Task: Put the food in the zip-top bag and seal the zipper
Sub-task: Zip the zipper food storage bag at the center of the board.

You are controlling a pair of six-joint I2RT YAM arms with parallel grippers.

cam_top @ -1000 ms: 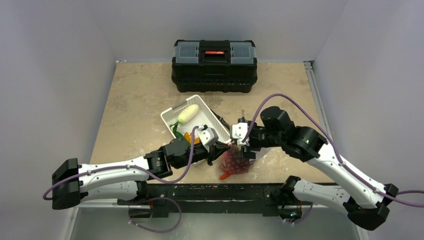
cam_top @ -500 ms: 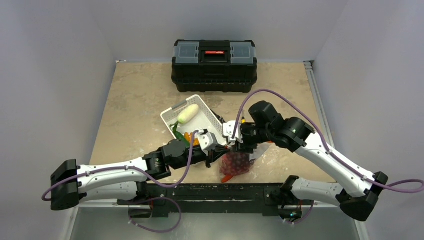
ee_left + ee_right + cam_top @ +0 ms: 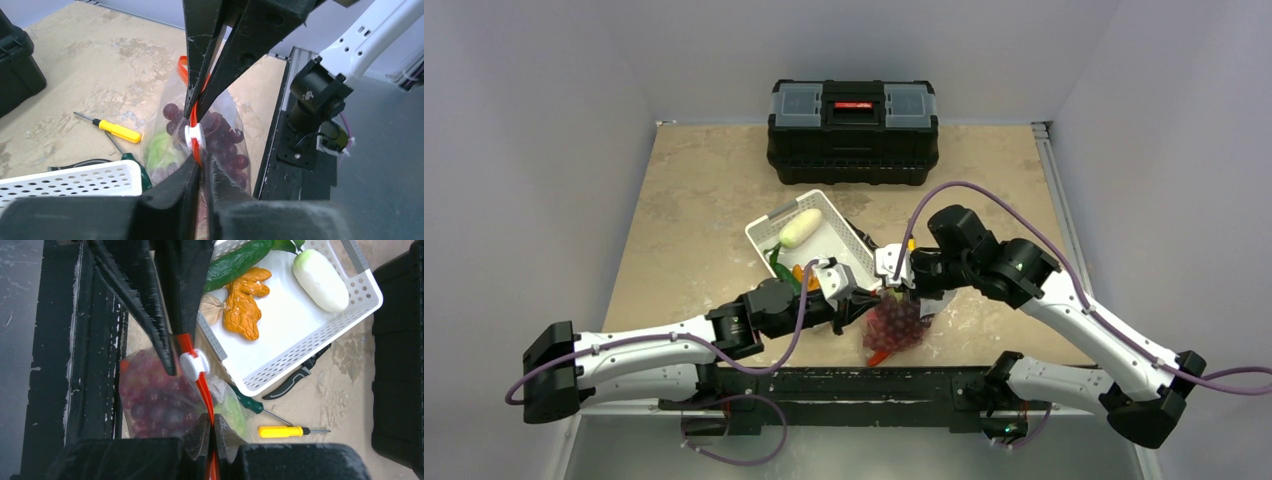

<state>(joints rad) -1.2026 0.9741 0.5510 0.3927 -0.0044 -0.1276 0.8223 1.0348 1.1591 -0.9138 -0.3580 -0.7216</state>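
Right claw: clamped shut on the orange-red zipper, bottom centre of its wrist view.
Left claw: starting to open around the same strip, just across the white slider.
Zip-top bag: lower centre of the overhead frame, dark red grapes inside.
White basket: left of centre, holding the white oblong and orange chunk.

R hand clamped on zipper at btm; L hand starting to open around same strip by white slider. Bag w/ dark grapes. Basket holds white oblong, orange chunk. Yellow screwdriver on table.
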